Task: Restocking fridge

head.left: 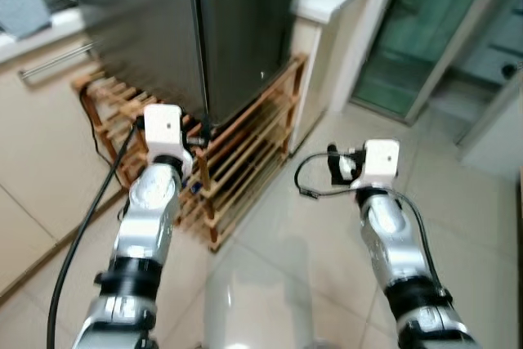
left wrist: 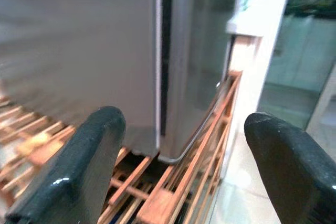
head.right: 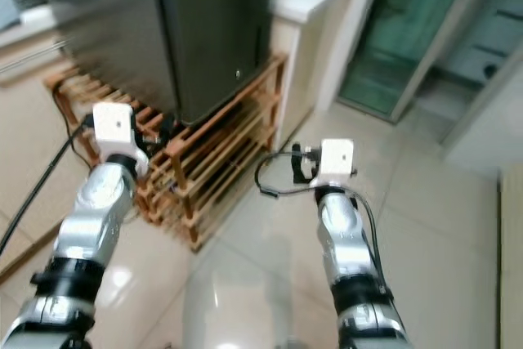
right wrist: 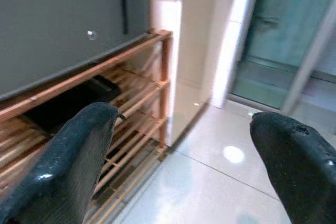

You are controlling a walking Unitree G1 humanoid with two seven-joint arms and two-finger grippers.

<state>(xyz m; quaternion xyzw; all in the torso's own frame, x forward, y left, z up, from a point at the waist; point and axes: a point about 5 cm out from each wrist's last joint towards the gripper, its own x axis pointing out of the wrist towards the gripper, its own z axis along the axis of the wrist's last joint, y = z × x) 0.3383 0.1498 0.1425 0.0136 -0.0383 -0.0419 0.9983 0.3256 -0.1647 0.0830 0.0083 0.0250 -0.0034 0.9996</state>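
Before you in the head views, the fridge (head.left: 196, 30) stands shut on a wooden rack (head.left: 245, 161), both arms raised toward it and carrying nothing. In the left wrist view, your left gripper (left wrist: 178, 171) has its fingers spread wide, aimed at the door seam. In the right wrist view, your right gripper (right wrist: 184, 166) is likewise spread, facing the rack. Judging by this, restocking is barely begun: door unopened, no goods in hand.

The robot has two shiny silver arms with black rings near the bottom, a white box on each wrist, a thick black cable (head.left: 82, 226) by the left arm, a thin looping black wire (head.left: 315, 181) on the right arm, and fat, rounded black fingers (left wrist: 73, 171).
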